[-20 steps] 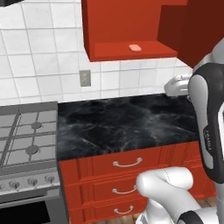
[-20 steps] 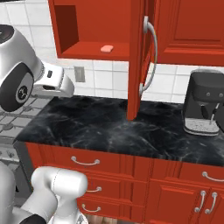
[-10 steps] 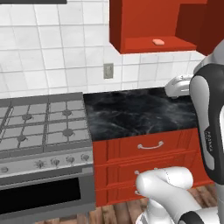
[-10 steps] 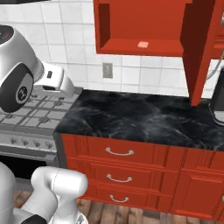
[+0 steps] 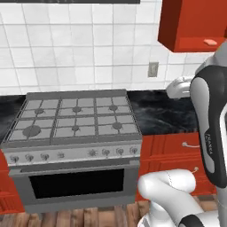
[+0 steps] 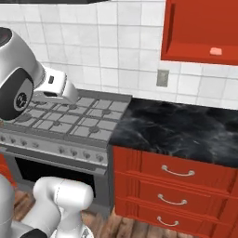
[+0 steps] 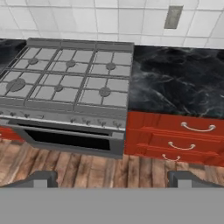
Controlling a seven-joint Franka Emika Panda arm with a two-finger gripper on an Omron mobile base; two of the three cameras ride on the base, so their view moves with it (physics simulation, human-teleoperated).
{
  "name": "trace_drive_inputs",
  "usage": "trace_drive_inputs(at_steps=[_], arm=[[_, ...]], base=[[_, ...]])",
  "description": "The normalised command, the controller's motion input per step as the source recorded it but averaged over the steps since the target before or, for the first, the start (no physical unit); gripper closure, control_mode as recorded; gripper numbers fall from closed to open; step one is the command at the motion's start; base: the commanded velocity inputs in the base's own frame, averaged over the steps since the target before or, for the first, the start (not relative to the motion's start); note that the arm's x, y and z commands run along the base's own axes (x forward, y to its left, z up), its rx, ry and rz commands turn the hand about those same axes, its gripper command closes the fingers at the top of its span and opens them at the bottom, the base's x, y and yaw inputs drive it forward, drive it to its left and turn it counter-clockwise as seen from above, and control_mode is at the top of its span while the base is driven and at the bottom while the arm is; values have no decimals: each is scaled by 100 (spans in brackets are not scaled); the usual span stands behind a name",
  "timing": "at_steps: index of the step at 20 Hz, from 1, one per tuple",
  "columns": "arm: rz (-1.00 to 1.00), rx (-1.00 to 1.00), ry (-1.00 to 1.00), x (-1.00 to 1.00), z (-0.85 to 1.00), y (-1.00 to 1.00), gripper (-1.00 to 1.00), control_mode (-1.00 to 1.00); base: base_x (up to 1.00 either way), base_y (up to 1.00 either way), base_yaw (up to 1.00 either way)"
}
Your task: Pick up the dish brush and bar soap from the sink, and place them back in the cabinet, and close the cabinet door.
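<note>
Two dark fingertips of the tool (image 7: 112,179) stand wide apart with nothing between them, hanging above the wooden floor (image 7: 65,164) in front of the grey gas stove (image 7: 65,92). Right of the stove runs the black marble table (image 6: 181,128) over red drawer fronts with curved silver pulls (image 6: 178,172). Up at the far right, the small salmon-pink bar soap (image 6: 214,51) lies on the bottom shelf of the open glossy red wall cabinet (image 6: 186,42).

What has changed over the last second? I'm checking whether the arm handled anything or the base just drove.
The base drove left: the stove has slid into view and the cabinet has gone to the right edge. Nothing was gripped or released. The bar soap stays on the cabinet shelf, and the jaws stay open.
</note>
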Motion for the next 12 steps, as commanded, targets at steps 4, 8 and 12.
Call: trace_drive_inputs(at_steps=[4,8,12], arm=[[0,0,0,0,0,0,-100,100],[0,0,0,0,0,0,-100,100],[0,0,0,0,0,0,-100,100]], base=[[-14,62,47],[-23,53,49],[-34,54,53]])
